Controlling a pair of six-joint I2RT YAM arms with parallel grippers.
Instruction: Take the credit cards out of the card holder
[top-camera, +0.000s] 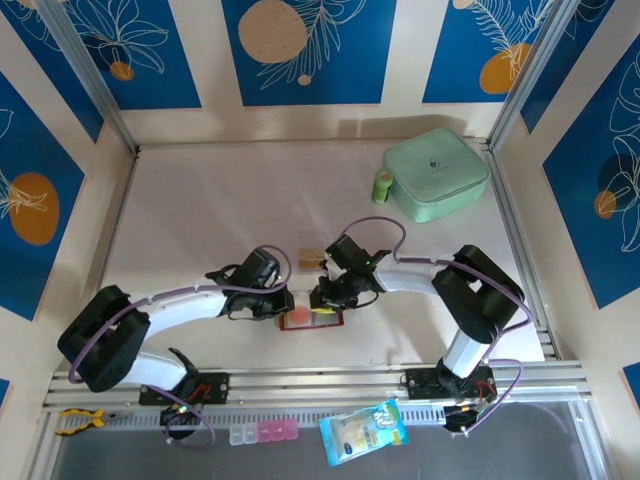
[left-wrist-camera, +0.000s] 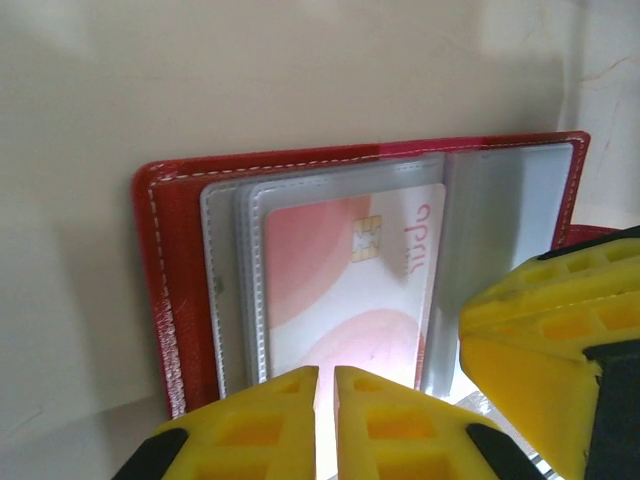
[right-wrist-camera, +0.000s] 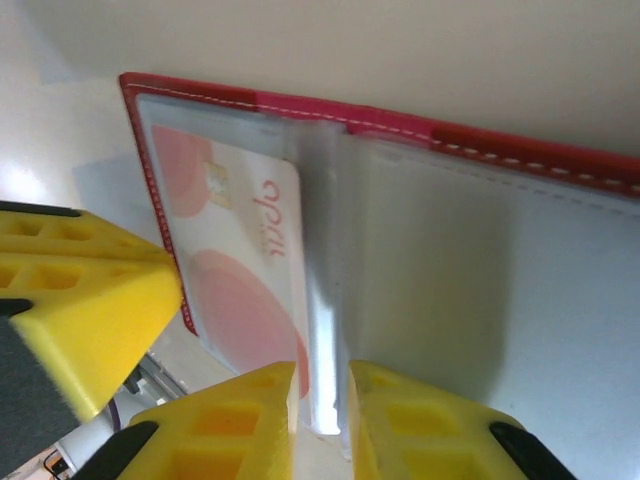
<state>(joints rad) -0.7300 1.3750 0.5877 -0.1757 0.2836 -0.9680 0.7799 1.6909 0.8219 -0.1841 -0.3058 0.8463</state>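
You've got the mint-green case on the table, a small green bottle touching its left side, and a blue packet well nearer than it.

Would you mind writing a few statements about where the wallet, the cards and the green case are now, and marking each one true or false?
1. The flat red rectangular wallet lies open on the white table. True.
2. The whitish card with pink marking lies loose on the table. False: it sits inside a clear pocket of the wallet.
3. A small tan rectangular card lies on the table beyond the wallet, apart from it. True.
4. The mint-green square case stands at the near left corner. False: it is at the far right corner.
5. The left gripper and the right gripper are both at the wallet. True.
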